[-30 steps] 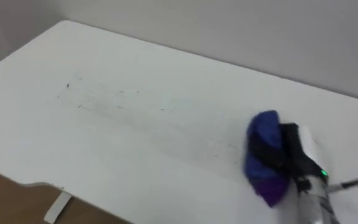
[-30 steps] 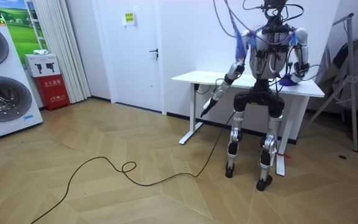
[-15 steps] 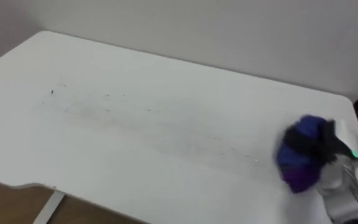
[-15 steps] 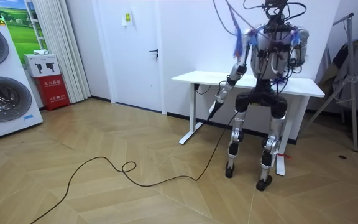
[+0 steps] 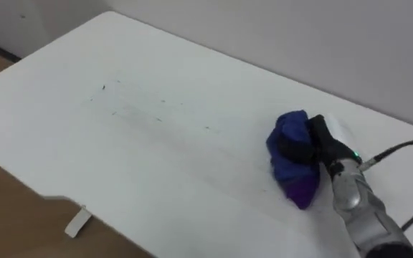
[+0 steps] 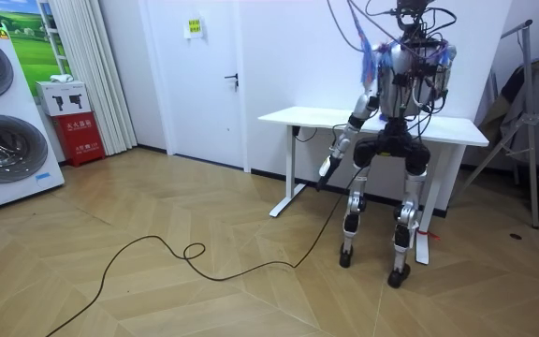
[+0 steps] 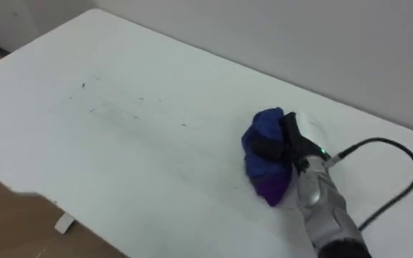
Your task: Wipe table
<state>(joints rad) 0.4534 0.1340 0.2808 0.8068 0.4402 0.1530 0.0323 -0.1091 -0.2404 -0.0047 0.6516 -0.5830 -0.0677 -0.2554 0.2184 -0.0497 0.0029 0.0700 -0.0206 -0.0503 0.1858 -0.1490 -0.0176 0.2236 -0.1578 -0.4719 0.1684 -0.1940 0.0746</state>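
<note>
Guessing the wipe's barely half done: right hand [image 5: 315, 145] is curled round the blue cloth [image 5: 289, 163], pressed on the bench [image 5: 192, 188] toward its right end, while faint dark specks [image 5: 131, 107] further left look unwiped and the left hand [image 6: 326, 168] hangs idle.

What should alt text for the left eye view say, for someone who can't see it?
The robot's right hand grips a crumpled blue cloth and holds it against a white table. Faint dark specks dot the tabletop to the cloth's left.
</note>
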